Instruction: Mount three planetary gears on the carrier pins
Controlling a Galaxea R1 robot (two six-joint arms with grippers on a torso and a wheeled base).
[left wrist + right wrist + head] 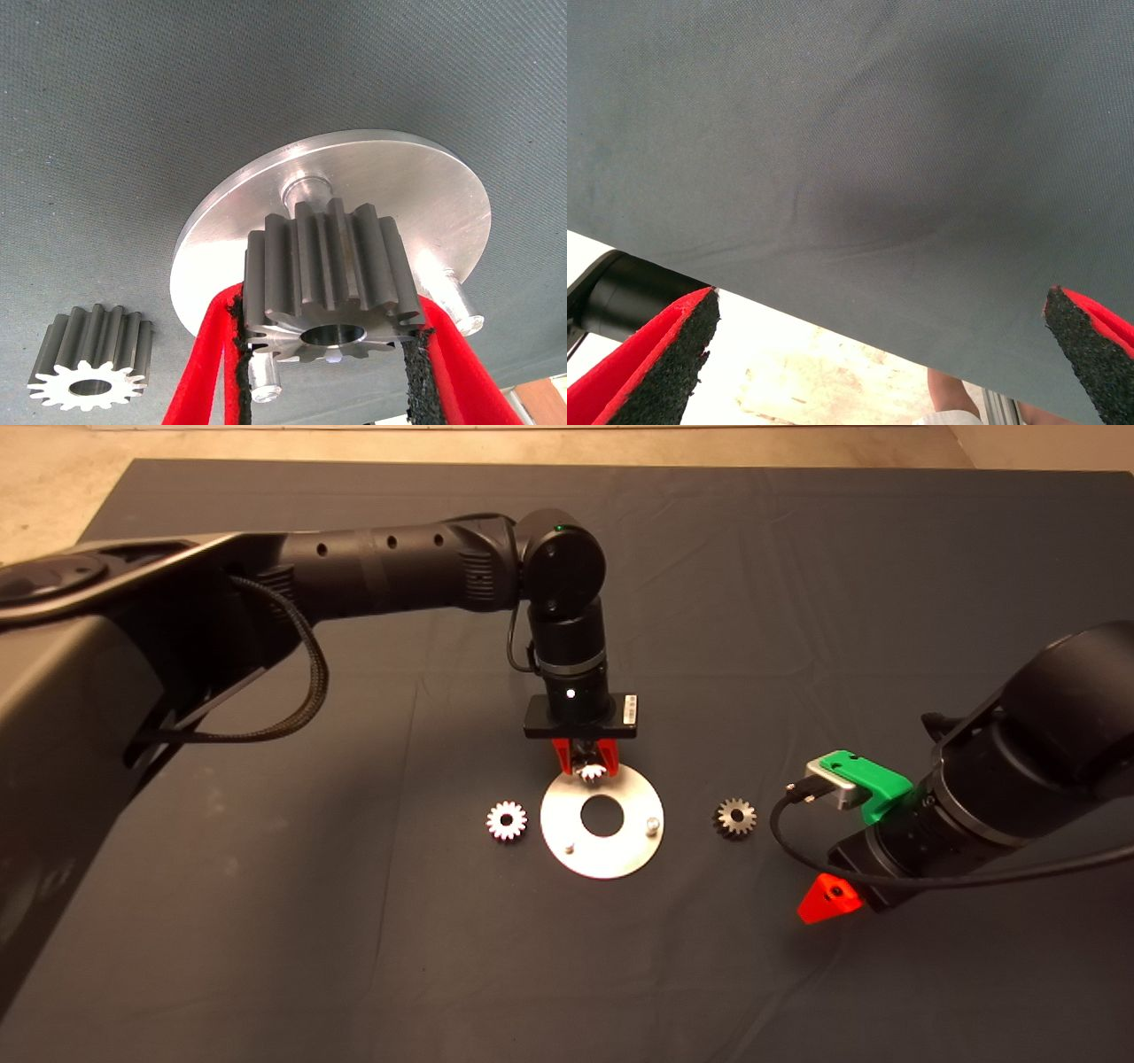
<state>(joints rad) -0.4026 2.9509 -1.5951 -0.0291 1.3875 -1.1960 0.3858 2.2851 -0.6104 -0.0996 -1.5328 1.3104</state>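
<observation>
The jaws of the left gripper (330, 354) pinch one of the planetary gears, the held gear (332, 279), with a red finger (205, 354) pressed on each side of it. This gripper points down at a slant over the far edge of the silver disc (602, 850). In the left wrist view the held gear hangs above the disc, close to one of the carrier pins, the far pin (306, 189). I cannot tell if the gear touches the pin.

The disc lies flat on the dark mat (354, 921) on the table. It has a big round hole in its middle. Two more pins stand up from it: the right pin (652, 825) near its right edge and the near pin (570, 848) on its near left side. Both of these pins are bare.

A second gear, the left gear (507, 820), lies on the mat just beside the disc on its left. A third gear, the right gear (734, 817), lies on the mat to the right of the disc, a bit further off. Both lie flat with the centre hole facing up.

The jaws of the right gripper (877, 354) are spread wide with nothing between them. This gripper waits at the right side of the mat, near the right gear but apart from it. Its wrist view shows only the mat, pale floor past the mat's edge, a black cylindrical thing, and a bit of a person's leg (950, 394).
</observation>
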